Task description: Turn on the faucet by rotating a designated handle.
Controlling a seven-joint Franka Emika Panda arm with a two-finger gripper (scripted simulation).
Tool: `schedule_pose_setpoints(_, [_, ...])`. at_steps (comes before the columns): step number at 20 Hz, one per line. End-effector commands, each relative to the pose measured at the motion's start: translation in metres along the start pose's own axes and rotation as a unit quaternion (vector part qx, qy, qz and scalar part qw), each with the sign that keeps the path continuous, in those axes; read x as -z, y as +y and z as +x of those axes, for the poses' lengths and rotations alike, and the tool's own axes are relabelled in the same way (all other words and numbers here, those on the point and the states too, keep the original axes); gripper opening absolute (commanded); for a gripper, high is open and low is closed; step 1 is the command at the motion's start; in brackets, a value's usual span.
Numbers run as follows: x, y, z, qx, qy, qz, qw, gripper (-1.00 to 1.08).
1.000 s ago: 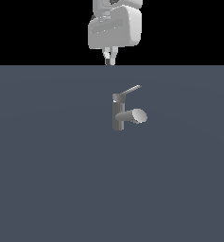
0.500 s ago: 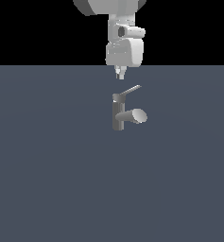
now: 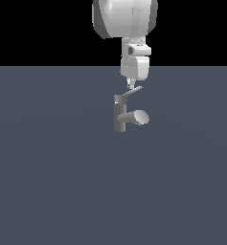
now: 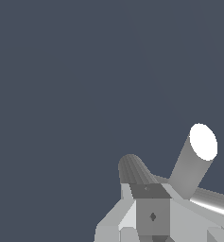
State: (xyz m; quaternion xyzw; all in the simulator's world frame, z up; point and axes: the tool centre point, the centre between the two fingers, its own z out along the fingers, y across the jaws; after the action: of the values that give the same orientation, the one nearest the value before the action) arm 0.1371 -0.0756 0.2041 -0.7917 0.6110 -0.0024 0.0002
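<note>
One faucet [image 3: 120,117] is standing on the one table [image 3: 48,182], and it is carrying one handle [image 3: 132,91] and one thick spout [image 3: 135,117]. One robot arm [image 3: 127,21] is reaching down into the scene, and it is ending in one claw [image 3: 130,85].

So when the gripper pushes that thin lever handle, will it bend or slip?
The handle looks like rigid grey metal, so it probably swings rather than flexes. It is thin and slanted, so the gripper may slide along it. The faucet stands upright and seems unlikely to tip.
</note>
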Motion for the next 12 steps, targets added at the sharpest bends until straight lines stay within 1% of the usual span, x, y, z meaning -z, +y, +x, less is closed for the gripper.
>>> schedule_pose_setpoints(1, [-0.009,-0.004,0.013,-0.019,0.0,-0.001,0.9998,-1.0])
schedule_pose_setpoints(7, [-0.02,-0.012,0.03,-0.046,-0.001,-0.002,0.9989,-1.0])
schedule_pose_setpoints(12, [-0.024,-0.014,0.036,-0.056,-0.001,-0.002,0.9985,-1.0])
